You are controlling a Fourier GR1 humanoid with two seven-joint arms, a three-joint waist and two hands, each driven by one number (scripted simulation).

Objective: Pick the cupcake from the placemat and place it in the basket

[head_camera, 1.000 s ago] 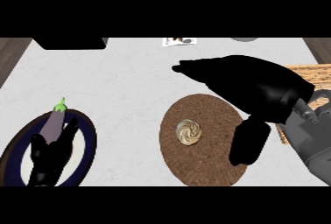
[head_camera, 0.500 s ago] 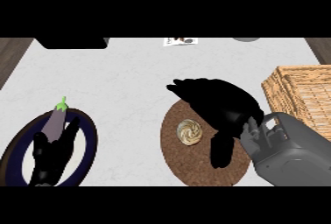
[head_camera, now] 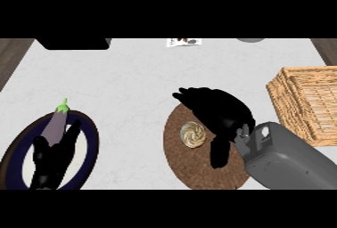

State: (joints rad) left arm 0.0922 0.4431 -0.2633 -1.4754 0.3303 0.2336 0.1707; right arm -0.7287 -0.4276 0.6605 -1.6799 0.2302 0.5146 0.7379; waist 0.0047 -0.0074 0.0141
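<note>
The cupcake [head_camera: 193, 134], seen from above as a cream swirl, stands on the round brown placemat [head_camera: 197, 167] at the centre. My right hand [head_camera: 220, 112] hangs just to the right of the cupcake and above it, open, with the fingers spread toward the upper left and the thumb pointing down beside it. Nothing is held. The wicker basket [head_camera: 310, 103] sits at the right edge, partly cut off. My left hand [head_camera: 49, 160] rests open over a dark-rimmed plate at the lower left.
A purple eggplant [head_camera: 56, 124] with a green stem lies on the dark-rimmed plate [head_camera: 89, 133]. At the far edge of the counter are a black object [head_camera: 72, 43], a small printed card [head_camera: 183, 42] and a grey item [head_camera: 251, 39].
My right hand has come in from the right and down toward the cupcake, now hovering close beside it. The basket has become more visible. The left hand has stayed still.
</note>
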